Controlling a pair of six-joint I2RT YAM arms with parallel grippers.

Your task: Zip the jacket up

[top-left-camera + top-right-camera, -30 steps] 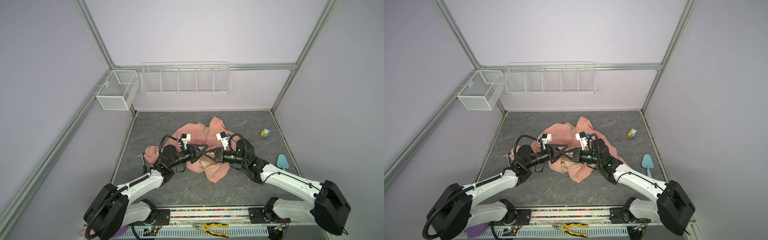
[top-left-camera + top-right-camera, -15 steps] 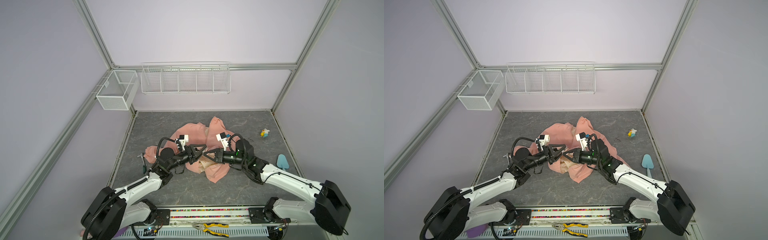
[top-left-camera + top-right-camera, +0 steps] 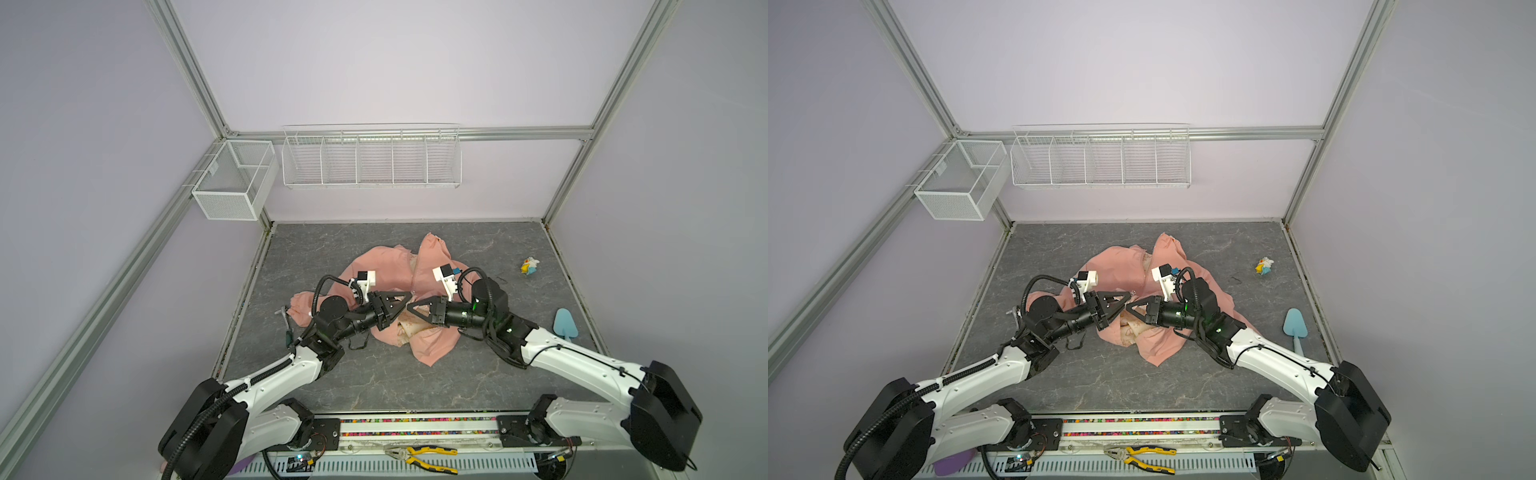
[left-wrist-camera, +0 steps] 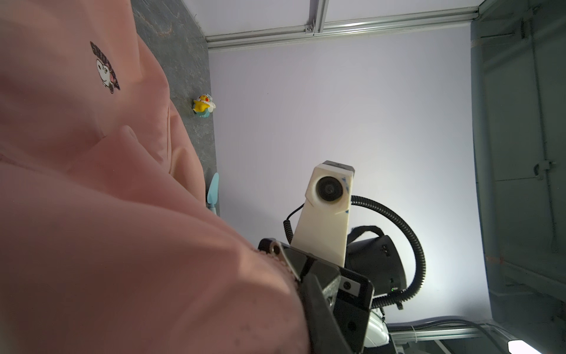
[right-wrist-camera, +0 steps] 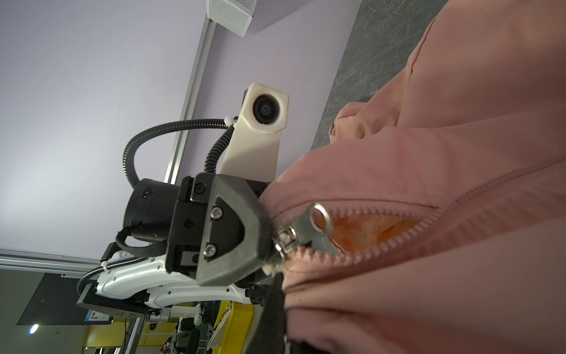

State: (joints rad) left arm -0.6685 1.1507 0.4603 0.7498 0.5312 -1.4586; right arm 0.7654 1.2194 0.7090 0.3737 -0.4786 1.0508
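Left gripper (image 3: pixel 408 296): pinched narrow on salmon-pink fabric jacket (image 3: pixel 386 270) at silver metal zipper slider (image 5: pixel 289 237). Right gripper (image 3: pixel 410 309): clamped on jacket edge. Likely needed: taut tapes, aligned teeth, straight pull.

— Is it bright?
— Yes. Soft, even light from above in both top views, with faint shadows on the surface (image 3: pixel 374 374).
— Anything fuzzy?
— The jacket (image 4: pixel 122 245) close to the left wrist camera is blurry. The wall (image 4: pixel 428 239) behind glows white. The zip (image 5: pixel 303 226) looks sharp in the right wrist view.
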